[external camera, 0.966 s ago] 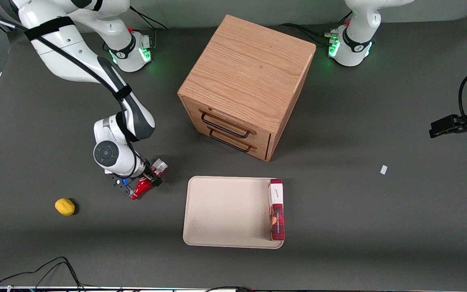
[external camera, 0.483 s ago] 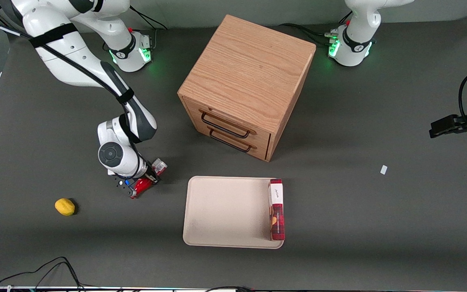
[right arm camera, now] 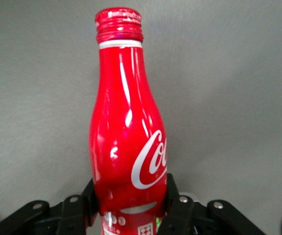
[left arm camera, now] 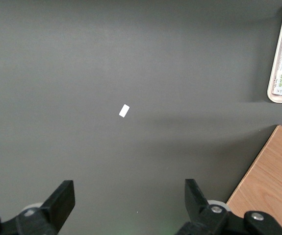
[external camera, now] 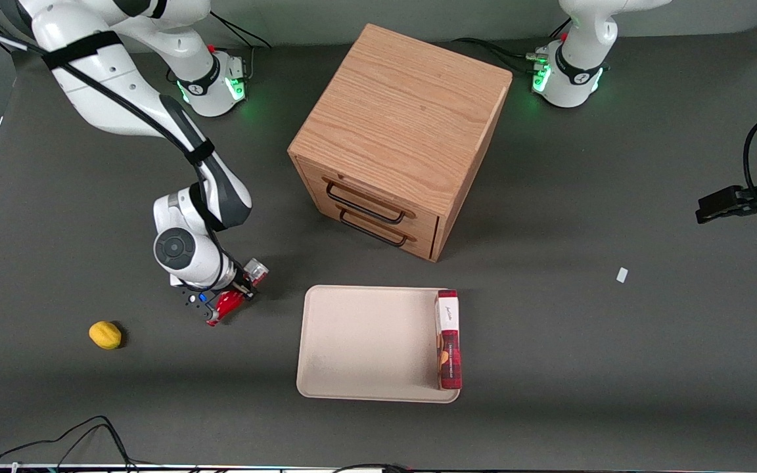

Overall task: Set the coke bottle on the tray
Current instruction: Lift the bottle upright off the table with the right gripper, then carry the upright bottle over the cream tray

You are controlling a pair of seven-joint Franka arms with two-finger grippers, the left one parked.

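Observation:
My right gripper (external camera: 232, 293) is shut on the red coke bottle (external camera: 229, 303), low over the table beside the tray, toward the working arm's end. The bottle lies roughly level, its silvery end (external camera: 257, 269) pointing toward the cabinet. In the right wrist view the black fingers (right arm camera: 172, 197) press both sides of the coke bottle (right arm camera: 126, 132) near its base, and my gripper (right arm camera: 129, 198) holds it just under the white script. The beige tray (external camera: 365, 341) lies flat, nearer the front camera than the cabinet.
A red-and-white box (external camera: 449, 338) lies on the tray along its edge toward the parked arm. A wooden two-drawer cabinet (external camera: 398, 138) stands mid-table. A yellow fruit (external camera: 105, 334) sits near the working arm's end. A small white scrap (external camera: 622, 275) lies toward the parked arm.
The right gripper and the bottle shifted a little toward the cabinet and back, ending close to where they were. The grip has just closed on the bottle.

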